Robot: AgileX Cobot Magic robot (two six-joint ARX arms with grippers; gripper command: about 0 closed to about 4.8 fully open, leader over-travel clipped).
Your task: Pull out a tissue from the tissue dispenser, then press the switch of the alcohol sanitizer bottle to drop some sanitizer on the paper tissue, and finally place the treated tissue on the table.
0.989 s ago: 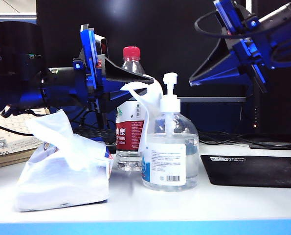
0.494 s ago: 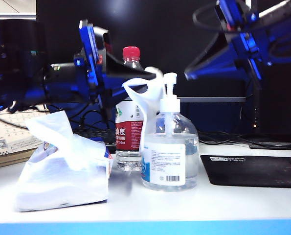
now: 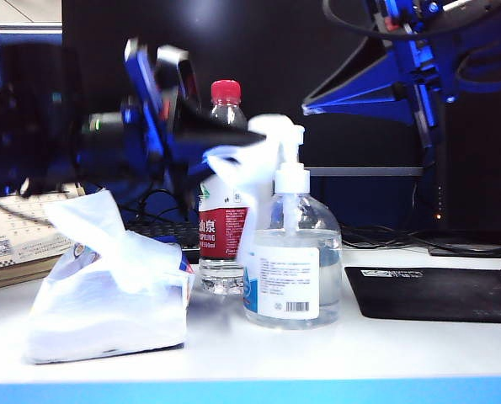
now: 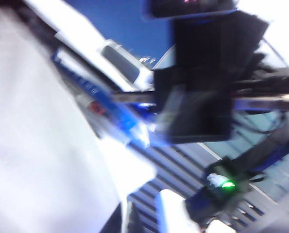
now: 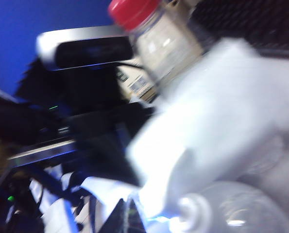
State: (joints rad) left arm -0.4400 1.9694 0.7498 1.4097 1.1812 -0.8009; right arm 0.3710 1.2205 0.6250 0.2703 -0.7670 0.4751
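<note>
- The left end effector (image 3: 254, 137) is clenched on the tissue (image 3: 254, 172), holding it in the air just behind and beside the switch (image 3: 292, 156); this arm reaches in from the left of the exterior view and is blurred.
- The tissue hangs from those black fingertips as a thin white sheet, its lower part draping behind the shoulder of the alcohol sanitizer bottle (image 3: 292, 269).
- The right end effector (image 3: 317, 108) is up high on the right side, above the switch and apart from it, its jaws closed on nothing.
- The alcohol sanitizer bottle stands upright near the middle of the desk (image 3: 317, 358), barcode label facing the camera.
- The tissue dispenser (image 3: 107, 295) lies on the desk to the left of the bottle, with a white sheet sticking up from its top.
- A red-capped water bottle (image 3: 225, 219) stands upright behind them, between the dispenser and the sanitizer.
- A black mouse pad (image 3: 439, 293) lies flat on the right.
- Both wrist views are badly blurred; the right one shows the red cap (image 5: 133, 12) and a white smear of tissue (image 5: 202, 126).
</note>
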